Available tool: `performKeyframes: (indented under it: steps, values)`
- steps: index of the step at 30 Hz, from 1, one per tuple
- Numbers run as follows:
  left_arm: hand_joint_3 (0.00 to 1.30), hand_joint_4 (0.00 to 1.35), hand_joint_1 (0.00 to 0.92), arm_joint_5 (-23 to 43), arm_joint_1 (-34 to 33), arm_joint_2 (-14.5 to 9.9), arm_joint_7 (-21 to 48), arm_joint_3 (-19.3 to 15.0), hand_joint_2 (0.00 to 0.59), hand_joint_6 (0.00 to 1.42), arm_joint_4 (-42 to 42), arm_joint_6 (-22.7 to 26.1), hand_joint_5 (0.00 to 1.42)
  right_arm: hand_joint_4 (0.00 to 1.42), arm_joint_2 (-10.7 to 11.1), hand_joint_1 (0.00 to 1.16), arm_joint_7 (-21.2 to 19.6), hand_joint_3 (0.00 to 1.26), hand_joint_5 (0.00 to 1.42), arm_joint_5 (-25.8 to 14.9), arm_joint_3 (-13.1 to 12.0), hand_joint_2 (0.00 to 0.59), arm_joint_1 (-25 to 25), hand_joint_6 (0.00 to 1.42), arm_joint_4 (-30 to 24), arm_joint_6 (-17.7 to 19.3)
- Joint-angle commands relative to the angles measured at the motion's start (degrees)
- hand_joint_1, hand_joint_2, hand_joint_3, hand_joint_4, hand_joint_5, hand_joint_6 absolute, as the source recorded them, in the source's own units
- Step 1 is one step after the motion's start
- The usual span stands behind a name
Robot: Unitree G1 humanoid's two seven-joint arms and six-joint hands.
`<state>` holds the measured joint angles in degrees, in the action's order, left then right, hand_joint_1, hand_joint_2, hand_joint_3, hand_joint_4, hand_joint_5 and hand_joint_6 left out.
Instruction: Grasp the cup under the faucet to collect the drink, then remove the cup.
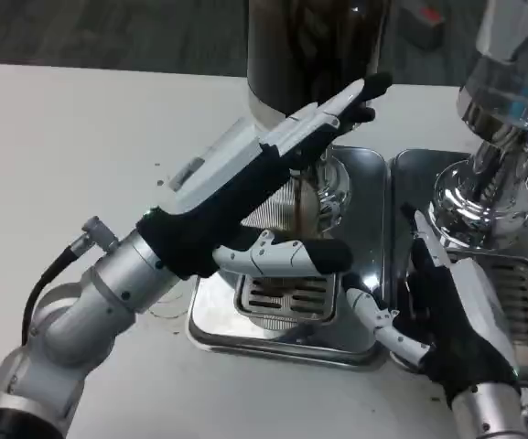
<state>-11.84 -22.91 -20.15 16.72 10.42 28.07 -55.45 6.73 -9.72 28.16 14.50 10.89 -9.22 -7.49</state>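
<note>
Nearest you, the right robot hand (456,320) hovers edge-up over the polished steel drip tray (355,343), fingers spread and holding nothing. Further in, your left robot hand (273,183) reaches over the tray's slotted grille, fingers straight, thumb below; whether it holds the cup you cannot tell. Behind stands the dark cylindrical dispenser (309,46).
</note>
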Motion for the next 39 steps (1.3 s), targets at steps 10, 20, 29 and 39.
performKeyframes:
  steps: [10, 20, 29, 39]
  values:
    - [0.01, 0.0, 0.0, -1.3, 0.22, -0.22, 0.92, 1.56, 0.103, 0.04, 0.13, -0.34, 0.12, 0.0, -0.13, 0.64, 5.15, 0.0, 0.0, -7.18, -2.51, 0.241, -6.52, 0.0, 4.97, 0.93]
    - [0.02, 0.0, 0.0, -1.65, 0.59, -0.18, 0.44, 1.42, 0.11, 0.04, -0.44, -0.23, 0.12, 0.0, -1.28, 0.67, 6.96, 0.0, 0.0, -11.49, -3.31, 0.235, -10.71, 0.0, 10.07, 2.94]
    - [0.03, 0.0, 0.0, -1.59, 0.8, -0.32, 0.19, 1.35, 0.117, 0.04, -0.76, 0.1, 0.13, 0.0, -1.52, 0.68, 8.15, 0.0, 0.0, -12.41, -2.88, 0.236, -12.85, 0.0, 12.99, 4.88]
    - [0.03, 0.0, 0.0, -1.75, 1.0, -0.36, 0.11, 1.37, 0.119, 0.04, -1.47, 0.58, 0.13, 0.0, -1.65, 0.68, 8.23, 0.0, 0.0, -11.34, -1.86, 0.233, -14.36, 0.0, 14.44, 5.89]
